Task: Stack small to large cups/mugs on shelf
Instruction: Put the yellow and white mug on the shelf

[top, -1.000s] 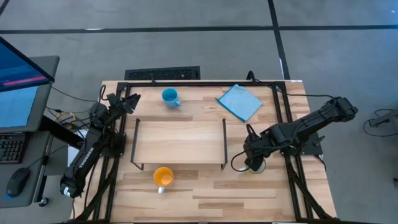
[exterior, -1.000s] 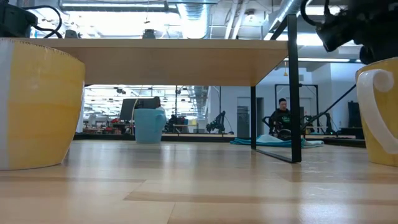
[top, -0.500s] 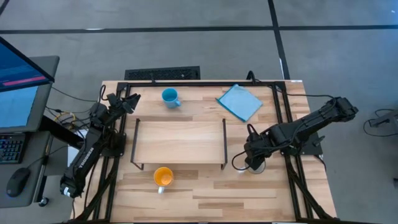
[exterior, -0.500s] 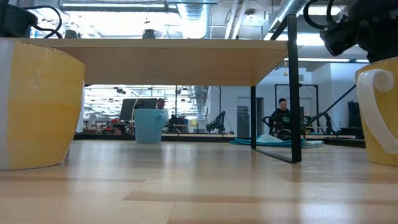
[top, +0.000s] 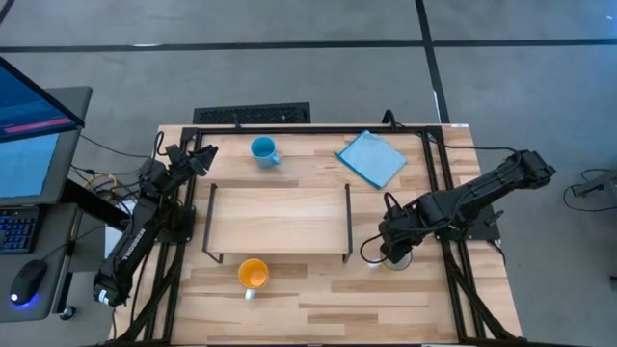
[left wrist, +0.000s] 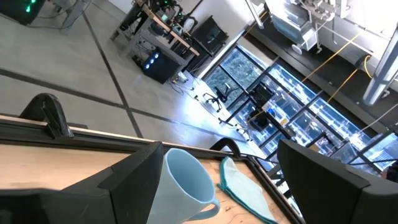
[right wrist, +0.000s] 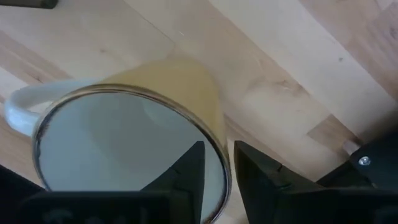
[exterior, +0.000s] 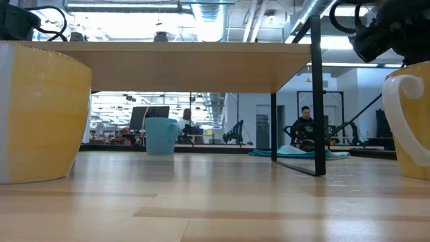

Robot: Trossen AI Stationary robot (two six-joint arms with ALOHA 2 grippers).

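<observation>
**Right end effector closing on the large mug's rim; nothing on the shelf yet**

Starting at your left, the left end effector [top: 198,157] waits at the table's [top: 318,304] far-left corner, fingers wide apart and holding nothing; its wrist view looks at the blue mug [top: 262,150], which stands on the table beyond the shelf's [top: 280,217] far edge. The shelf board sits mid-table and carries no mugs. The orange mug [top: 253,274] stands on the table just in front of the shelf's near edge.

Further right, your right end effector [top: 393,253] is down over the largest mug [right wrist: 130,143], which stands upright on the table right of the shelf. In the right wrist view one finger [right wrist: 186,171] is inside the rim and the other outside, still closing in on the wall; it is not yet clamped on the rim.

Expect a rigid, glazed, slippery and chippable mug. A one-wall pinch lets it swing, so grip opposite the handle [exterior: 403,111] and lift slowly, keeping it level.
</observation>
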